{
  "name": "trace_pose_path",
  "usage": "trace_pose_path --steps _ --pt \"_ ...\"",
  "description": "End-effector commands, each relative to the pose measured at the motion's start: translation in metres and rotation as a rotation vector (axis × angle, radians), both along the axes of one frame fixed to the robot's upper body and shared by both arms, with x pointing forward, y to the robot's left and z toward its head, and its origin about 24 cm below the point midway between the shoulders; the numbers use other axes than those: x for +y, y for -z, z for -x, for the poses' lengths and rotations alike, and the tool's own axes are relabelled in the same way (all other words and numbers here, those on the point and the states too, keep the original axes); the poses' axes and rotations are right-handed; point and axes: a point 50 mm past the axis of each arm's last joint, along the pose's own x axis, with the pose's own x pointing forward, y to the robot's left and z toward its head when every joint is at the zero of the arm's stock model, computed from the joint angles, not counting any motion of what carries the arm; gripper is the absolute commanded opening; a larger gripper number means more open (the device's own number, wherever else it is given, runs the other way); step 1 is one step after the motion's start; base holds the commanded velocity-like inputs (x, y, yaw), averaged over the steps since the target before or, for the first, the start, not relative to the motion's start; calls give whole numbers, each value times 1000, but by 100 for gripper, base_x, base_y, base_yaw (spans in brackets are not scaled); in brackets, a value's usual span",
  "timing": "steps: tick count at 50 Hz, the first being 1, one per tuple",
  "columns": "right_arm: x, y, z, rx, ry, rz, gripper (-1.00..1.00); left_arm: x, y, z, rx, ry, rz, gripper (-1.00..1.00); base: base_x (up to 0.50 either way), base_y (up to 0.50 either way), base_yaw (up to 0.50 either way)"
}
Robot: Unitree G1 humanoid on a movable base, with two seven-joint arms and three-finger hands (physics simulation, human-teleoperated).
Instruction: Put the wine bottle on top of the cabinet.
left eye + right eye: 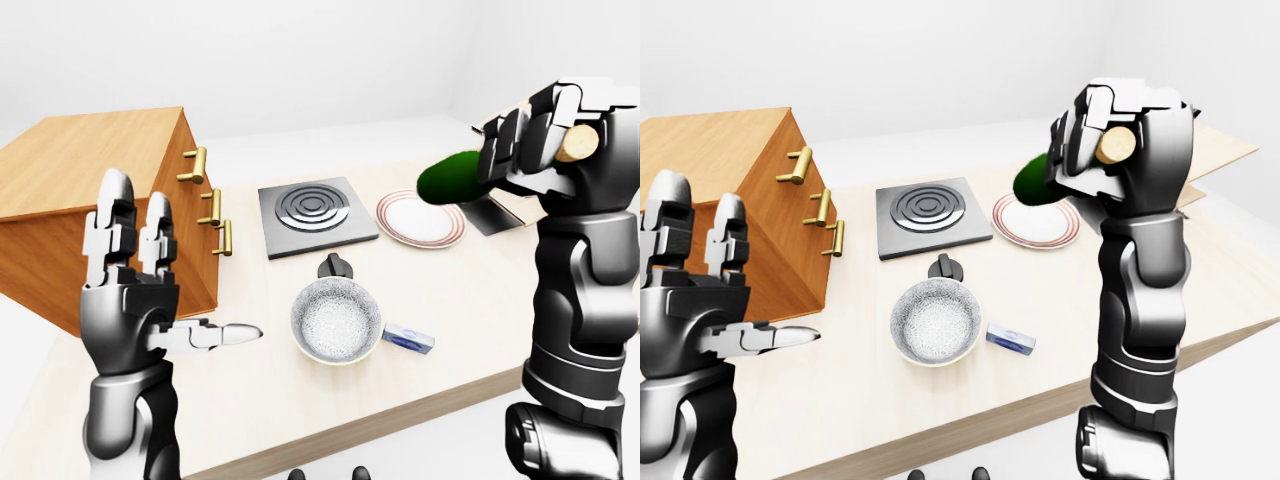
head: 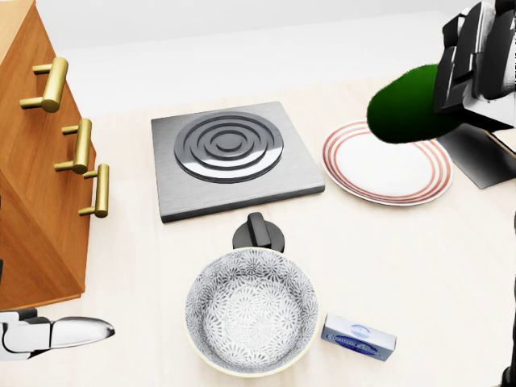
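**Bottle aloft in the right hand, cabinet far across the table**

The wine bottle (image 1: 455,177) is off the table, lying nearly level in the air above the striped plate (image 1: 420,219), its cork (image 1: 1114,144) toward the robot and its dark green base pointing away. The right hand (image 1: 1118,130) has its fingers clamped round the neck and shoulder, just behind the cork. Glass of this kind is probably heavy, smooth and brittle; held by the thin end with the fat body sticking out, it will likely want to swing and twist in the grip. A hold lower on the body, near the middle of its weight, would be steadier, and it will need turning upright before it is set down.

The left hand (image 1: 135,290) stands raised at the left of the left-eye view, fingers spread apart, holding nothing.

Below the bottle, on the pale table (image 2: 435,282), lie the plate, a hob plate (image 2: 232,157) with its knob (image 2: 259,232), a patterned bowl (image 2: 251,310) and a small blue-and-white box (image 2: 358,337). The wooden cabinet (image 1: 90,190), with brass handles (image 1: 212,207), sits at the table's left, well apart from the bottle; its flat top looks bare.
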Motion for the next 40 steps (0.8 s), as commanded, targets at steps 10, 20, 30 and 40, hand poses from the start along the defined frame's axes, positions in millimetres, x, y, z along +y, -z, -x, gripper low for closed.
trace_pose_path --steps 10,20,30,40 --pt "23 -47 3 -164 -106 6 -100 -1 -14 7 -70 -10 -17 100 0 0 0" --pt "33 -70 7 -241 -132 37 -100 0 -32 13 -166 -18 -24 100 0 0 0" --pt "40 -84 11 -294 -145 68 -100 -3 -48 24 -261 -24 -36 100 0 0 0" --pt "44 -83 7 -279 -146 87 -100 -8 -83 43 -468 12 -27 100 0 0 0"
